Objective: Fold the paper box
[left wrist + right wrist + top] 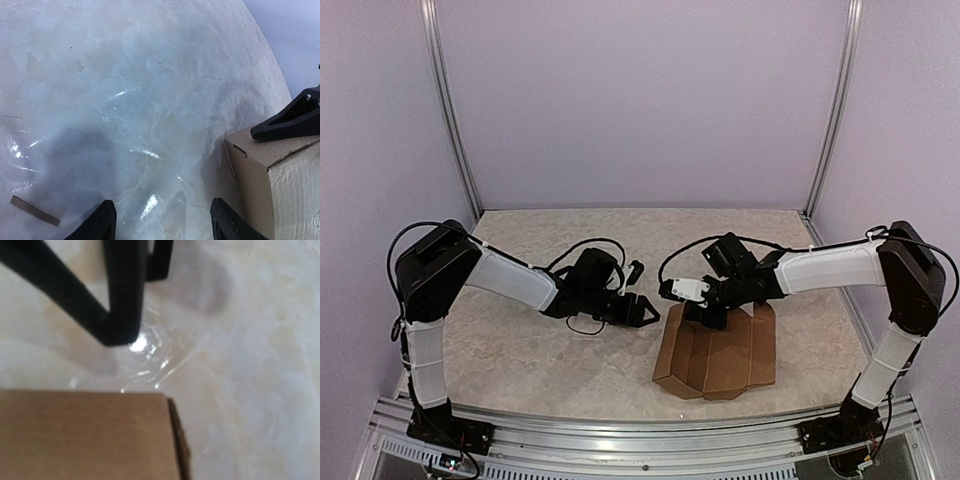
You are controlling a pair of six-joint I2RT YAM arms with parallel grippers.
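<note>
Left gripper [162,222] spread, empty, just left of the paper box [715,355], right gripper [705,312] at its far-left edge, grip unclear; box sits near-right on table [520,350], likely light, springy cardboard, so pinch a flap edge by a crease.

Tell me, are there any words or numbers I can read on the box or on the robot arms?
No text can be read in any view.
The paper box: plain brown, no print showing.
The white patch on the right arm's wrist: if it has any marking, it is too small to read.
</note>
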